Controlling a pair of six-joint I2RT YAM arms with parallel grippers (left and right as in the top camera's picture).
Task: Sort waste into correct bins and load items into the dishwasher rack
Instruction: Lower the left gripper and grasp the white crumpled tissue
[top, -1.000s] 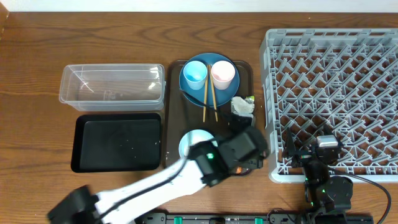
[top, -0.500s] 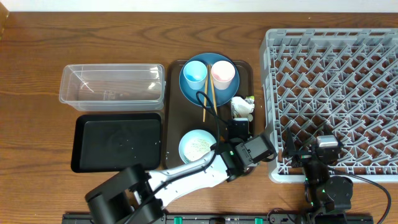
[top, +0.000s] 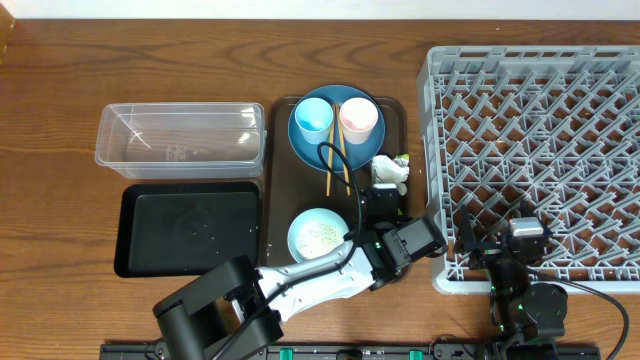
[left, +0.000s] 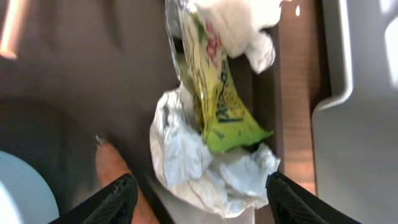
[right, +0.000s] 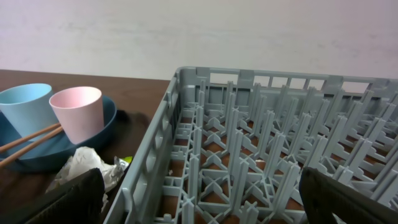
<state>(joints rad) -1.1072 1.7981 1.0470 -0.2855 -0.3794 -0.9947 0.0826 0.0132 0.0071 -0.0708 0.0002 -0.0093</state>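
Poised with left tool spread wide over crumpled white tissue and crinkled yellow-green wrapper on dark-brown serving tray, beside light-grey pegged plastic rack. Parked with right tool likewise apart at rack's front edge.

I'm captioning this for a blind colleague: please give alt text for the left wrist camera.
The open left gripper frames a crumpled white tissue and a yellow-green wrapper on the dark-brown tray. A small orange carrot lies beside one finger; the wall of the grey rack fills the right edge.
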